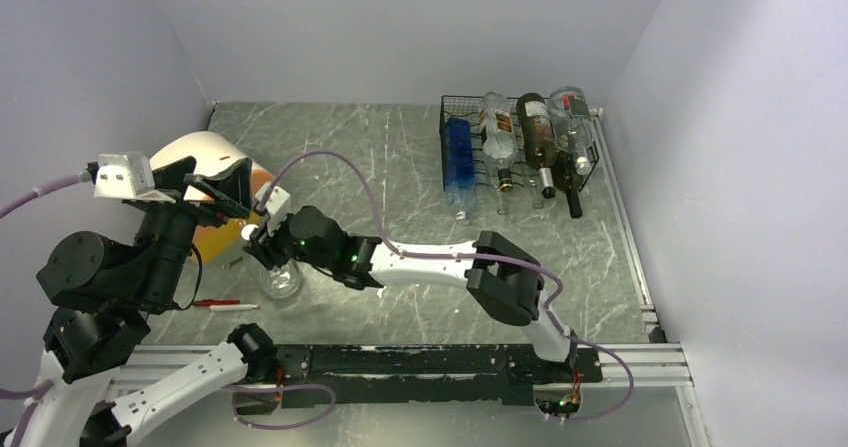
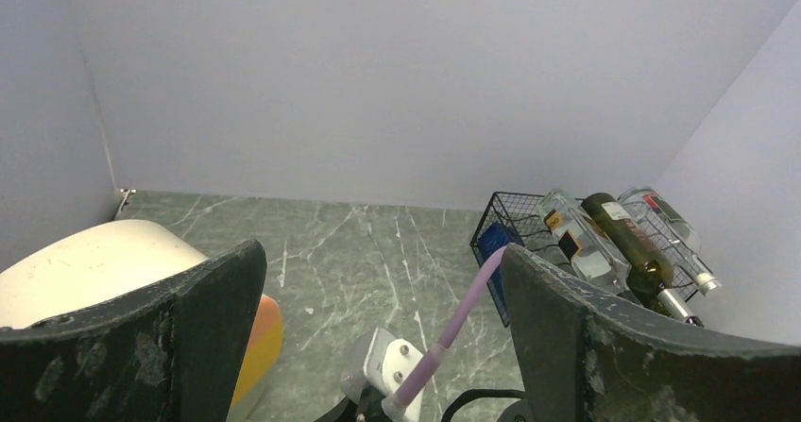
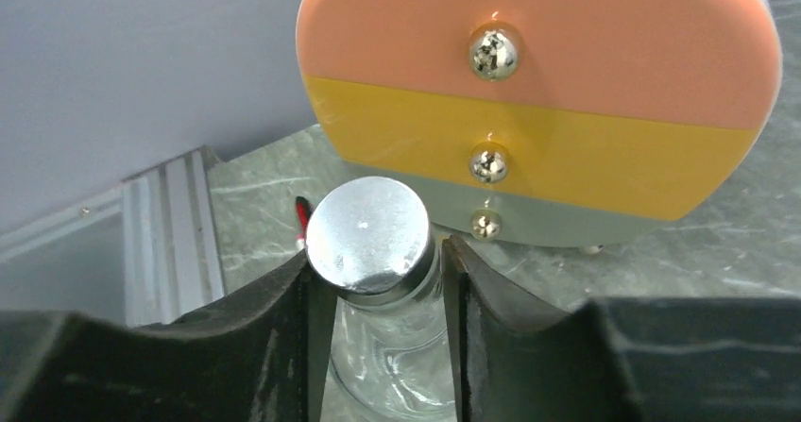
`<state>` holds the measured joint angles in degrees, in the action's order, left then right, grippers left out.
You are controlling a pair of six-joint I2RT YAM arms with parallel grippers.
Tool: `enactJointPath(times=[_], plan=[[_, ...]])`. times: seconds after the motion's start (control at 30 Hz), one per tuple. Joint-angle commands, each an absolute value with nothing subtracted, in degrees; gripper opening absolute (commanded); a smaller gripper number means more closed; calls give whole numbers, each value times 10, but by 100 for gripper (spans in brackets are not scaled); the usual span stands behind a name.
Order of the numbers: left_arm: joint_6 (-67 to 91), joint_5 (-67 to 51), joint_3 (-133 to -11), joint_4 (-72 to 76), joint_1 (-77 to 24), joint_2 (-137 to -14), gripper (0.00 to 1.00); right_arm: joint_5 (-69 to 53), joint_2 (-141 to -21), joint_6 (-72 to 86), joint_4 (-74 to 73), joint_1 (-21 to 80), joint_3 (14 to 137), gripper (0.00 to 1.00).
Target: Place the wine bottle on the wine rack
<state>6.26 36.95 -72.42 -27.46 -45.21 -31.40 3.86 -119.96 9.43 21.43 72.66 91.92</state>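
Wine bottle (image 3: 368, 238) stands upright beside the drawer box (image 3: 538, 92), well apart from the wine rack (image 1: 450, 127). The right gripper (image 3: 378, 261) pinches its capped neck, and the left gripper (image 2: 383, 257) gapes empty. The grasp looks made; next it needs lifting and laying flat

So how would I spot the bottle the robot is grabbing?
Look left on the table, by the little chest of drawers with peach, yellow and grey fronts. Before it stands a clear bottle with a shiny silver cap, between the fingers of the right tool. The other bottles all lie on the black rack.
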Motion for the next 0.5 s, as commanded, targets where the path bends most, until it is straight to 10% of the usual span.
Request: enactJointPath(times=[0.0, 0.17, 0.47], plan=[[62, 352, -729, -295, -453, -311, 98, 69, -1201, 57, 208, 735, 934, 36], [67, 341, -725, -294, -453, -311, 98, 106, -1167, 42, 239, 737, 890, 10], [59, 309, -731, -303, -453, -338, 98, 254, -1026, 14, 273, 739, 762, 1]])
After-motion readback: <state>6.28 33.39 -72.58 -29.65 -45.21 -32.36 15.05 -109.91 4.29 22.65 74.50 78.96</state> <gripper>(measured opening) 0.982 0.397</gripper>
